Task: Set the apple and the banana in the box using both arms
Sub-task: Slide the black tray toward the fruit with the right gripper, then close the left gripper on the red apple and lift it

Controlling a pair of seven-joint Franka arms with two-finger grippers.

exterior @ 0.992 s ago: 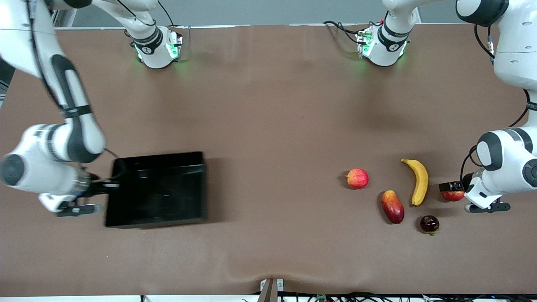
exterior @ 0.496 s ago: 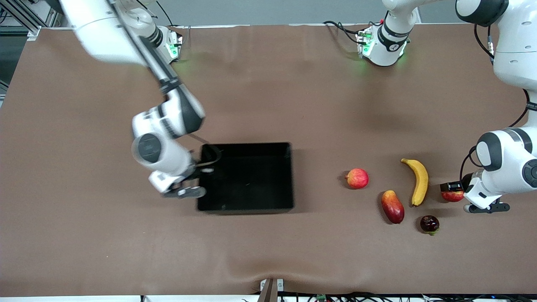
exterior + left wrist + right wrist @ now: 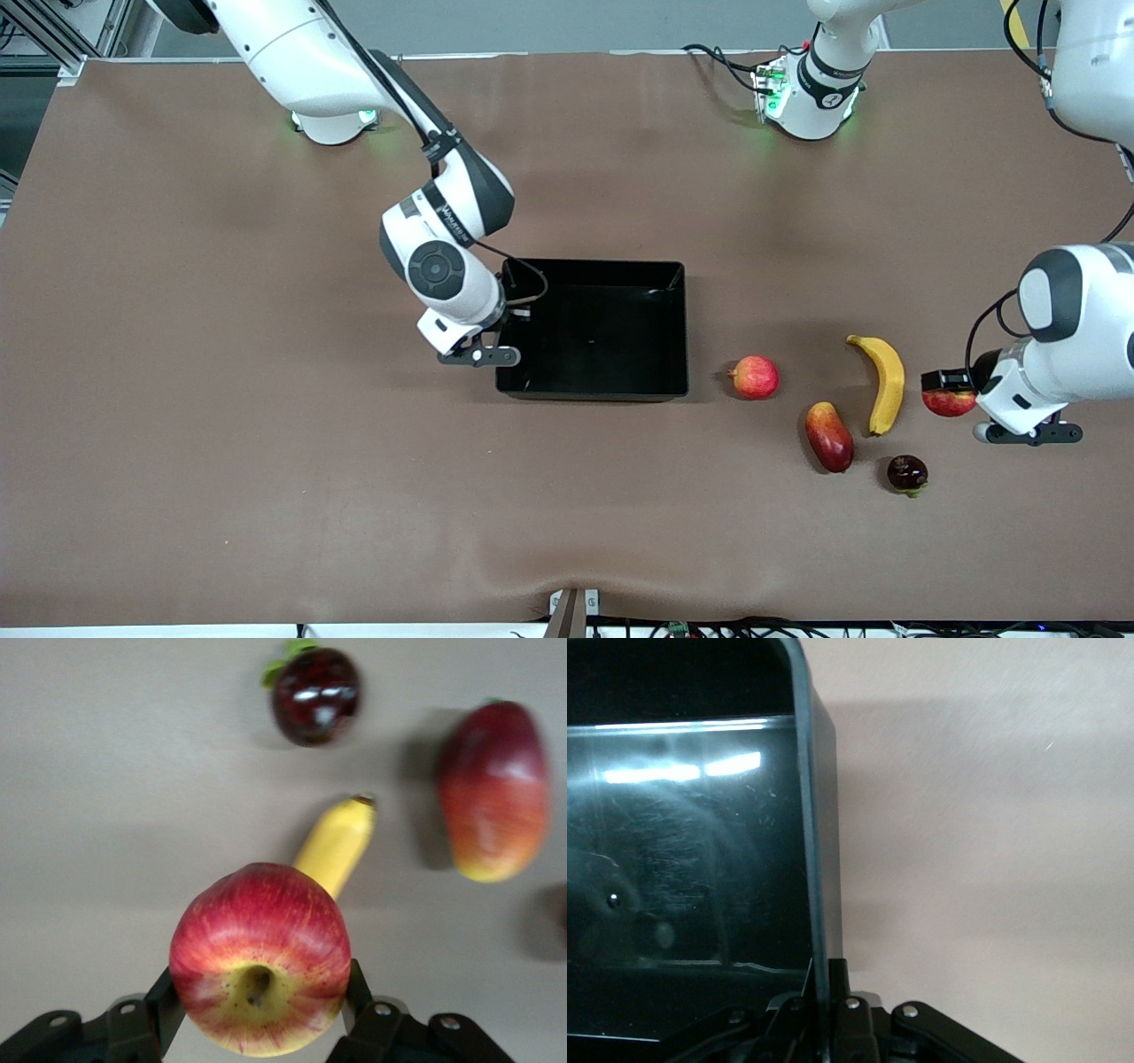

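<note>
The left pincer point(image 3: 259, 1028) clamps the apple point(image 3: 260, 969) and holds it over the surface beside the banana point(image 3: 881, 382). The right pincer point(image 3: 824, 1005), shut on the box point(image 3: 592, 330) wall, should steady it mid-surface while the apple is carried level over its rim.

A glossy black box point(image 3: 691, 859) fills the left half of the frame, light streaks across its floor. At bottom centre, the right gripper point(image 3: 826, 1010) pinches its thin wall. Bare brown table point(image 3: 992, 859) fills the right half.
</note>
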